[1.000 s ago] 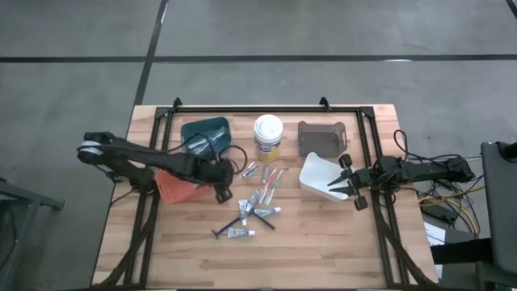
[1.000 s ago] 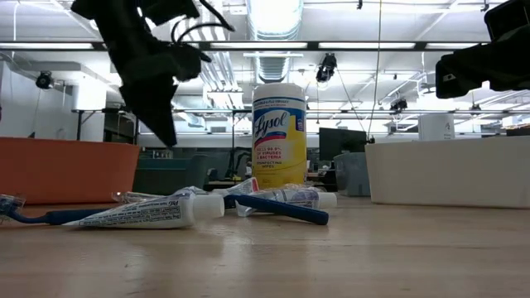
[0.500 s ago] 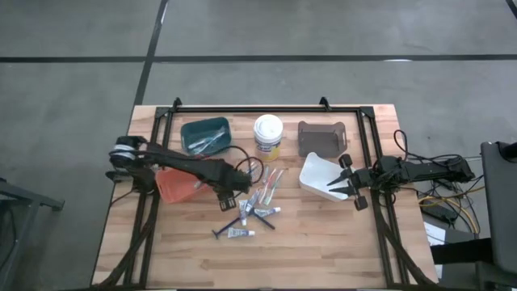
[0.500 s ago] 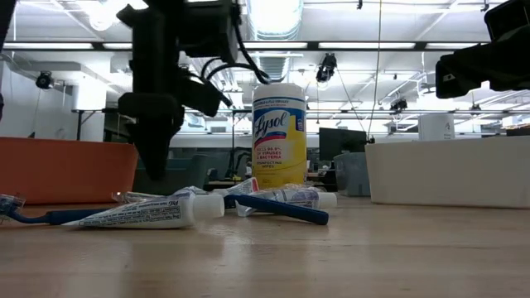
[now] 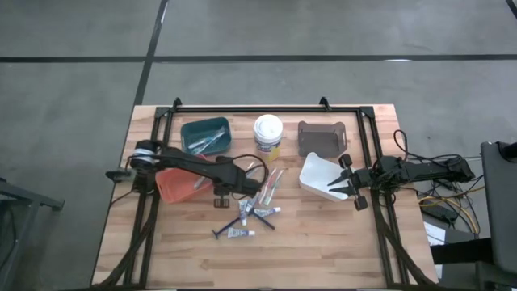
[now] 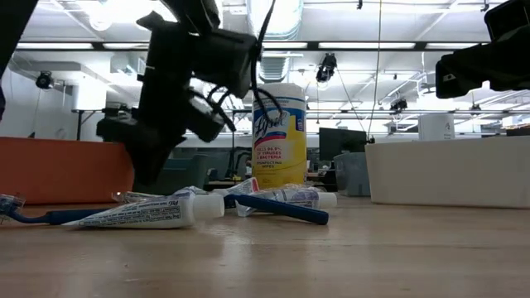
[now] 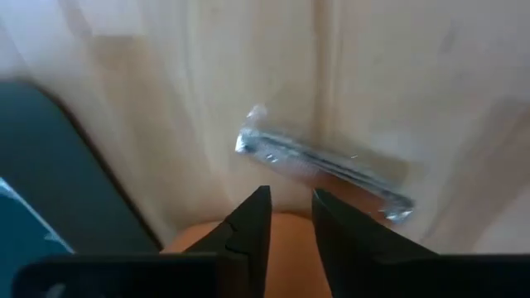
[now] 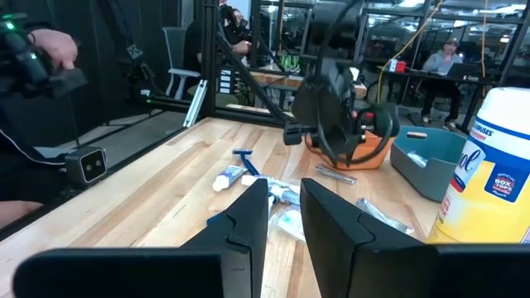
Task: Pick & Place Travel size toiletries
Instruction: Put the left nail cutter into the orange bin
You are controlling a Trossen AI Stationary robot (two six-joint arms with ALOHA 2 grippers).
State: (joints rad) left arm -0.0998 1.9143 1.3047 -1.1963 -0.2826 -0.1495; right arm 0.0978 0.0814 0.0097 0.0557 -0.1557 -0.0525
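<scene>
The left gripper (image 5: 222, 196) hung low over the table (image 5: 323, 250), its fingers (image 7: 252, 223) nearly closed with only a narrow gap and holding nothing, just above a clear-wrapped toothbrush (image 7: 323, 163) beside the orange bin (image 5: 174, 184). The other toiletries (image 5: 257, 212) lay scattered mid-table. The right gripper (image 5: 346, 184) waited by the white bin (image 5: 321, 176), fingers slightly apart, empty.

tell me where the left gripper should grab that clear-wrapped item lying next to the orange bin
Probably across its middle, coming straight down. In the left wrist view the wrapped item lies flat on the wood, long and thin, just clear of the orange bin. The left gripper should turn its slightly parted fingers to straddle the narrow width, away from the crinkled ends.
</scene>
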